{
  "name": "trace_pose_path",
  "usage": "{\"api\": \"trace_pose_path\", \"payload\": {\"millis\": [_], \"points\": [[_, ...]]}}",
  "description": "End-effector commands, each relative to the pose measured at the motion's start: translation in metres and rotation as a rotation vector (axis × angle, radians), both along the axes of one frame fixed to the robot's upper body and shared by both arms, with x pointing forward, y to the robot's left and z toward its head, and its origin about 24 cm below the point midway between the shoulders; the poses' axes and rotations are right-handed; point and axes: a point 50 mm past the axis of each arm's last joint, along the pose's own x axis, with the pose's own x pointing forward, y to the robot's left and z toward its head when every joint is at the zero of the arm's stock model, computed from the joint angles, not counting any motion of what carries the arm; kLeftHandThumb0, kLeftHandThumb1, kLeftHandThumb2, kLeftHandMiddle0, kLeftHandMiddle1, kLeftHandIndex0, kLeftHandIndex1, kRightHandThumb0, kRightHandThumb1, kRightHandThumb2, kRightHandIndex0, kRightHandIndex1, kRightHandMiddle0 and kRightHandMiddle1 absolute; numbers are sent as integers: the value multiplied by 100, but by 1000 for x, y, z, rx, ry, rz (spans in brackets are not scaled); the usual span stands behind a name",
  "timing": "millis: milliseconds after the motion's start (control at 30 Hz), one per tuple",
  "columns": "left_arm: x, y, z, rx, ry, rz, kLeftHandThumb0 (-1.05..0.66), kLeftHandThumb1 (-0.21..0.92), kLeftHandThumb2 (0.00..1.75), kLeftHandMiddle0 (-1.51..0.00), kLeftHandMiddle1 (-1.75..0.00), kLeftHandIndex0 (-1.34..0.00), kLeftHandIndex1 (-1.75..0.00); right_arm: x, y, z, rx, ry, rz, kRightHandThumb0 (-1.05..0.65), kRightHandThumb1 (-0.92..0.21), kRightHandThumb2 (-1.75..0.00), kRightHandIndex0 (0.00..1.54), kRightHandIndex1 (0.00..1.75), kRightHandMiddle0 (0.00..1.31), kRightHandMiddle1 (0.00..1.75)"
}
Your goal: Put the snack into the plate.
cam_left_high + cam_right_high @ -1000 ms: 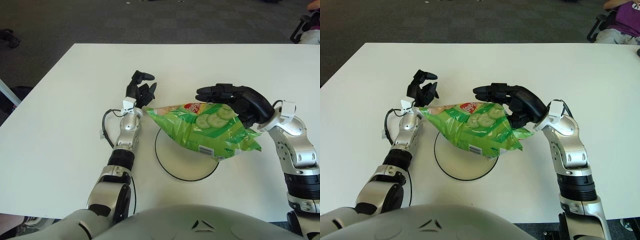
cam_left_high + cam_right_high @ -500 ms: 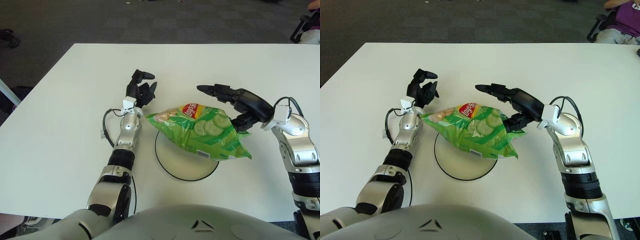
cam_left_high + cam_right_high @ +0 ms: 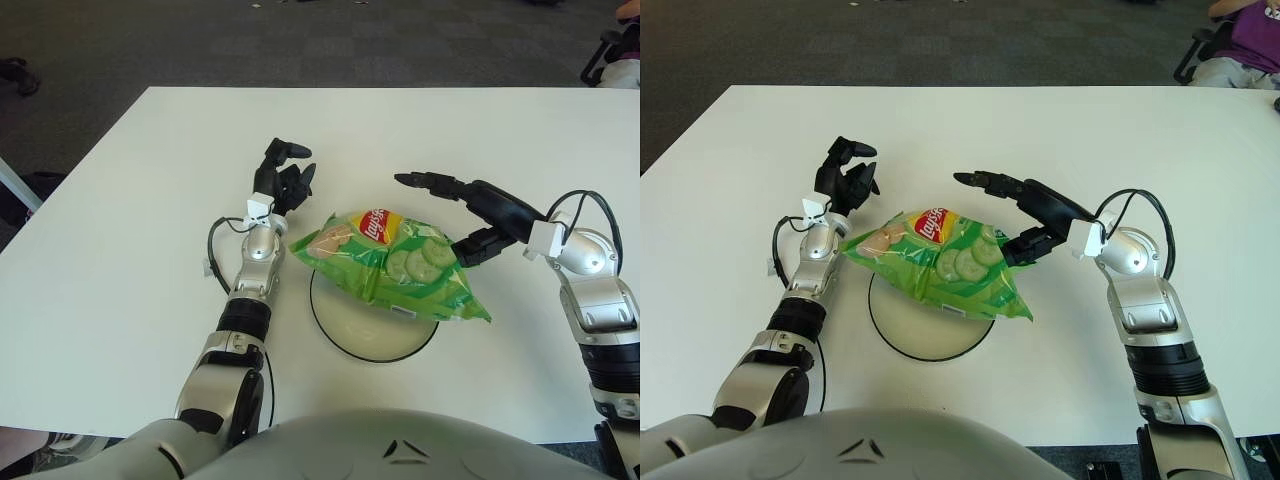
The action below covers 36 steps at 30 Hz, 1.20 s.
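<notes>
A green snack bag (image 3: 390, 264) with cucumber slices and a red logo lies across the white plate (image 3: 360, 335), which has a thin black rim, near the table's front middle. The bag's right end sticks out past the plate's rim. My right hand (image 3: 470, 210) is open just right of the bag, fingers spread above and beside its right end, holding nothing. My left hand (image 3: 281, 178) is just left of the bag's left tip, fingers loosely curled and empty.
The white table (image 3: 130, 200) stretches wide around the plate. A thin black cable (image 3: 212, 252) loops beside my left forearm. Dark carpet lies beyond the far edge, and a seated person (image 3: 1240, 40) is at the far right corner.
My right hand let go of the snack bag and drew back to the right with fingers spread. The bag dropped from a tilted hold onto the plate. The left hand stayed put.
</notes>
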Motion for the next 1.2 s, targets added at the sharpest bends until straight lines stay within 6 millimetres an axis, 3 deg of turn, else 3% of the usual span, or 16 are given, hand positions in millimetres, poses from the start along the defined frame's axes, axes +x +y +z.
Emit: {"api": "trace_pose_path", "payload": {"millis": [0, 500, 667, 967, 1167], "points": [[-1, 2, 1, 9, -5, 10, -36, 92, 25, -97, -175, -49, -145, 3, -5, 10, -19, 35, 58, -61, -92, -3, 8, 1, 19, 0], [-1, 2, 1, 9, -6, 11, -36, 92, 25, -97, -175, -49, -145, 15, -11, 11, -48, 218, 212, -78, -92, -6, 8, 0, 16, 0], [-2, 2, 1, 9, -7, 11, -36, 92, 25, -97, -175, -49, -145, 16, -11, 15, -83, 227, 225, -82, -92, -9, 2, 0, 12, 0], [-2, 2, 0, 10, -4, 10, -36, 92, 25, -97, -175, -49, -145, 10, -12, 25, -273, -125, 193, -84, -92, -12, 0, 0, 9, 0], [-3, 0, 0, 9, -5, 8, -36, 92, 25, -97, -175, -49, -145, 7, -11, 35, -288, -219, 203, -81, -92, -20, 0, 0, 8, 0]]}}
